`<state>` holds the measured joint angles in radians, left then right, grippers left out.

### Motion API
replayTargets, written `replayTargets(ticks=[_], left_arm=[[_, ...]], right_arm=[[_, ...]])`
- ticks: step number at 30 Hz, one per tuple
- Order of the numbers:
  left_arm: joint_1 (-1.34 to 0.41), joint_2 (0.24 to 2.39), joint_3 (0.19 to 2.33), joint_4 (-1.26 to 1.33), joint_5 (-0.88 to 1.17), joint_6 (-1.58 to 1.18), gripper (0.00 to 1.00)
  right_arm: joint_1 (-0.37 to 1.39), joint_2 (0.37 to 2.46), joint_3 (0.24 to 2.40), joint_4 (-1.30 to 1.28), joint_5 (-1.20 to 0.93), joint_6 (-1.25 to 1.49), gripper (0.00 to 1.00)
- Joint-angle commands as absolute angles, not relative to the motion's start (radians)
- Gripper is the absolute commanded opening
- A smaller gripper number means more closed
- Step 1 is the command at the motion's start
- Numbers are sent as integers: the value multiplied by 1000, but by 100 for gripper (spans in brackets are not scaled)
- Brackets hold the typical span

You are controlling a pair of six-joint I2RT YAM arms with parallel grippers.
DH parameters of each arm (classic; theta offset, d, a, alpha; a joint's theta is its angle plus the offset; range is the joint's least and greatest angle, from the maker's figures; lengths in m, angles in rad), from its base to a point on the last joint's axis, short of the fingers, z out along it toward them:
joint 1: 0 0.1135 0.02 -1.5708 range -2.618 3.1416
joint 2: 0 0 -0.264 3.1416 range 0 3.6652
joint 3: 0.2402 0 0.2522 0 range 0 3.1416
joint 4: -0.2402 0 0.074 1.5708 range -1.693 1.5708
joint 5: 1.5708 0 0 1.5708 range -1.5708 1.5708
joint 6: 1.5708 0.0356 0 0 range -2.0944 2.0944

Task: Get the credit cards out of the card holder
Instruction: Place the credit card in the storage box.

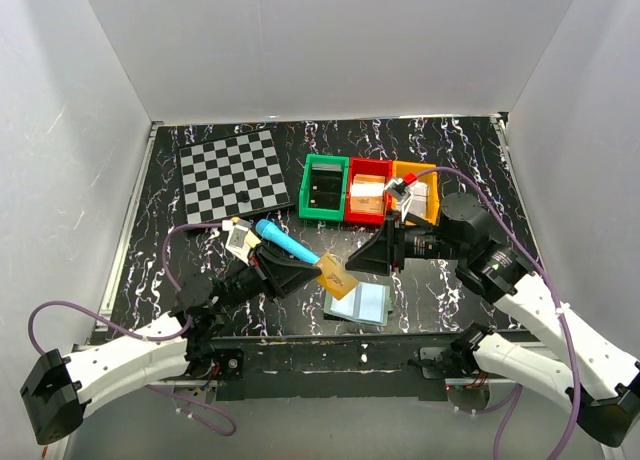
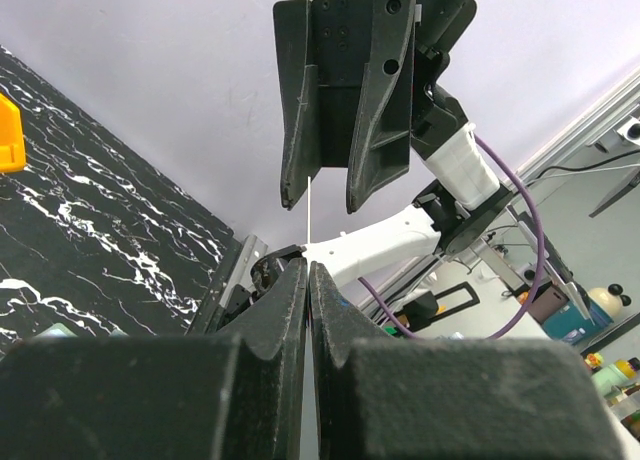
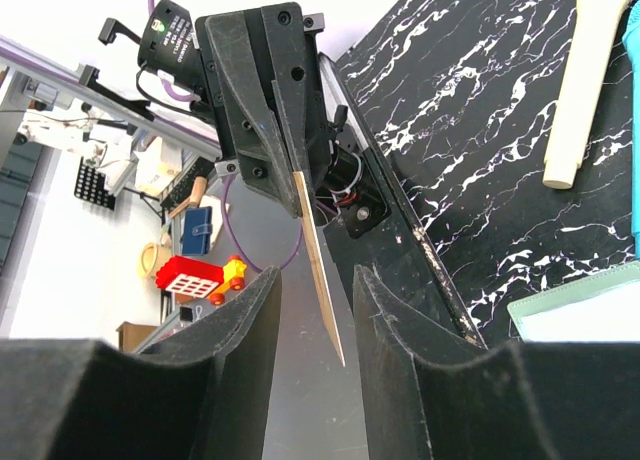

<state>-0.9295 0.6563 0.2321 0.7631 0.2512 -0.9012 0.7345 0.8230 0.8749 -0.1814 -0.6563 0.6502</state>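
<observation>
Several credit cards show, and one card holder (image 1: 368, 302) with two pale panels. Three bins stand in a row: one green bin (image 1: 306, 186), one red bin (image 1: 368, 164), one orange bin (image 1: 406, 168). There is one checkered board (image 1: 233, 170) and one cyan pen-shaped tool (image 1: 285, 242). Two arms carry one pincer each: the left pincer (image 1: 318, 270) and the right pincer (image 1: 353, 263).

A tan credit card (image 1: 338, 277) is hanging in the air, seen edge-on from the wrists. One end is sitting pinched in the closed left gripper (image 1: 316, 270) and the free end is poking between the parted jaws of the right gripper (image 1: 354, 262). The card holder (image 1: 362, 303) is lying open and flat underneath both grippers, its pale blue, green-edged panels facing up.
</observation>
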Motion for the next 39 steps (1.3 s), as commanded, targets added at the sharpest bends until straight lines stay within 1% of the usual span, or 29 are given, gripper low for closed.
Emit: replayTargets(ticks=[1, 4, 8, 13, 16, 17, 18, 19, 20, 21, 23, 26, 27, 31, 32, 35, 37, 39], left_arm=[[-930, 670, 287, 755, 267, -897, 0], [-930, 681, 293, 758, 270, -899, 0], [-930, 689, 296, 762, 275, -902, 0], [-931, 686, 290, 761, 272, -900, 0], [-930, 686, 287, 762, 272, -900, 0], [-930, 686, 285, 764, 270, -902, 0], [-930, 689, 284, 765, 270, -902, 0], [-930, 689, 284, 765, 270, -903, 0], [-930, 690, 285, 761, 270, -904, 0], [-930, 692, 288, 752, 267, -905, 7], [-930, 681, 293, 726, 256, -904, 37], [-930, 600, 301, 614, 195, -881, 55], [-930, 554, 307, 548, 161, -868, 58], [-927, 366, 330, 245, -50, -835, 62], [-927, 320, 339, 142, -95, -833, 62], [-927, 195, 360, -51, -219, -851, 60], [-925, 131, 357, -118, -265, -868, 58], [-927, 78, 350, -152, -290, -874, 57]], right_arm=[[756, 848, 937, -204, -683, 606, 42], [761, 856, 943, -213, -683, 601, 41], [764, 864, 946, -221, -683, 595, 34], [764, 859, 948, -221, -669, 592, 27], [764, 859, 943, -215, -670, 595, 18], [764, 858, 942, -210, -672, 597, 13], [764, 857, 940, -207, -675, 598, 5], [764, 857, 940, -206, -678, 600, 1], [764, 854, 939, -206, -675, 597, 1], [764, 854, 940, -206, -675, 598, 1], [764, 853, 949, -216, -661, 595, 1], [755, 864, 1011, -343, -592, 539, 1], [744, 879, 1041, -385, -565, 531, 1], [664, 968, 1176, -527, -482, 515, 1], [641, 992, 1196, -538, -473, 515, 1], [603, 1028, 1242, -540, -392, 497, 1], [597, 1058, 1294, -567, -319, 477, 1], [597, 1124, 1371, -647, -228, 454, 1]])
